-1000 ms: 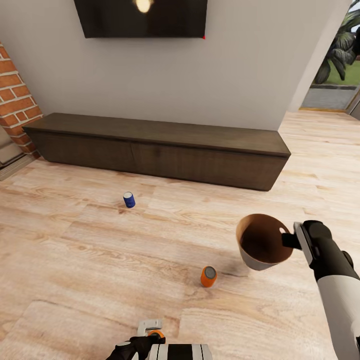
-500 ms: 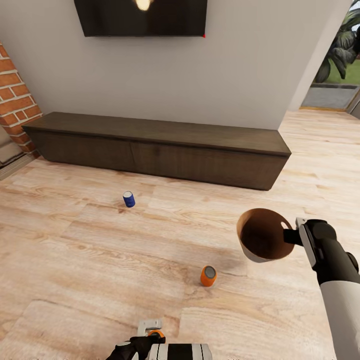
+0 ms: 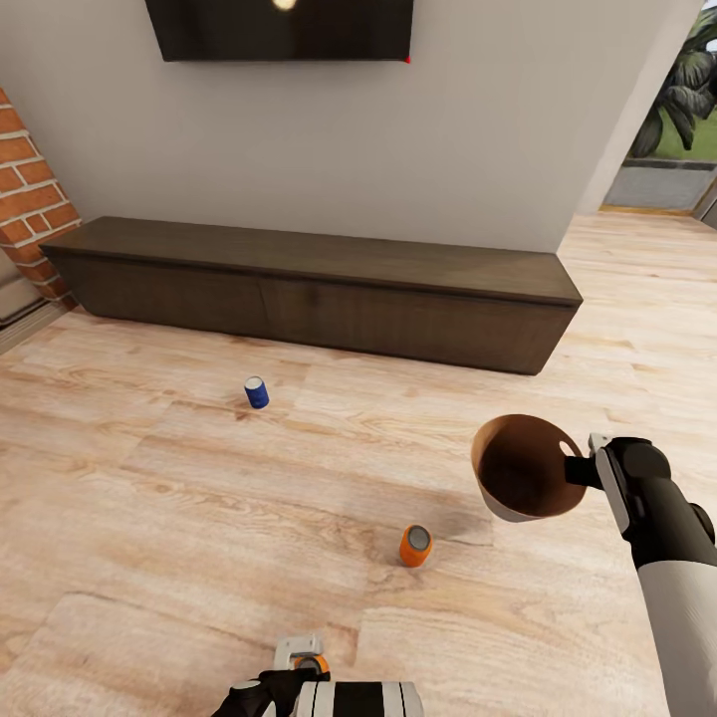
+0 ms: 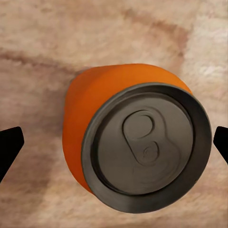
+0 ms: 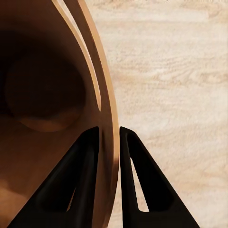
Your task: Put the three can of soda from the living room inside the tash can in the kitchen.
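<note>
A dark blue can of soda [image 3: 257,391] with a white band stands on the light wood floor of the living room. An orange can [image 3: 415,546] stands on the floor nearer to me. A second orange can [image 4: 137,142] with a grey top sits on the floor between the wide-apart fingertips of my left gripper [image 4: 114,147], which is open and hangs over it at the head view's lower edge [image 3: 297,659]. My right gripper [image 3: 580,470] is shut on the rim of the trash can [image 3: 520,478], held above the floor and tilted, its brown inside [image 5: 42,95] empty.
A long low dark-wood cabinet [image 3: 319,289] runs along the grey wall under a black TV [image 3: 279,28]. A brick column [image 3: 30,209] stands at the left. An opening to the outdoors [image 3: 667,149] lies at the far right.
The right gripper has lifted the trash can slightly and tipped it. The head camera has shifted a little, so the wall and cabinet sit higher. The cans lie where they were.
</note>
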{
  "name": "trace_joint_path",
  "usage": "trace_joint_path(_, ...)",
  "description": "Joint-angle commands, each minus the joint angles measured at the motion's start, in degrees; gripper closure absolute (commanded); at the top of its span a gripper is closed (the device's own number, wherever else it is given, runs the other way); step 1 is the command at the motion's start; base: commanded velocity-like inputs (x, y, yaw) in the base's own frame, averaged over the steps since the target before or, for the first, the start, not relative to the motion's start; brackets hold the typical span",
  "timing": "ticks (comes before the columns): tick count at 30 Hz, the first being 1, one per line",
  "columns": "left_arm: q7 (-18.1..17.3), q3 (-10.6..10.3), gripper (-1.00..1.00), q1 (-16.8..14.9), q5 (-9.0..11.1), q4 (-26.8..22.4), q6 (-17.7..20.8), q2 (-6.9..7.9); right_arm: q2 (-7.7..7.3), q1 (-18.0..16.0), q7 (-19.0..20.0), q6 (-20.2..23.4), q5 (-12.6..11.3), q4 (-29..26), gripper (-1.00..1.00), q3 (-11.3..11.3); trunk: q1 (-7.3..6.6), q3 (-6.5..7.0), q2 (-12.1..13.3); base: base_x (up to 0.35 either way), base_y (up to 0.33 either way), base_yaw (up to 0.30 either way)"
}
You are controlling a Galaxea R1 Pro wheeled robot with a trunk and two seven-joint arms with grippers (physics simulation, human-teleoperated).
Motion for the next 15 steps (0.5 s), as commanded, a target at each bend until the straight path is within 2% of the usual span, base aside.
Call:
trace_joint_path(1,0.0,0.0,-1.0,0.0,0.0,0.0,0.0,0.0,0.0,0.0,0.2,0.0,-0.3,0.0,1.0,0.0,-0.01,0.01,0.0,0.0,0.0,0.0)
trace_joint_path(15,0.0,0.0,-1.0,0.0,0.0,0.0,-0.3,0.0,0.02,0.1,0.2,0.0,-0.3,0.0,1.0,0.0,-0.01,0.01,0.0,0.0,0.0,0.0)
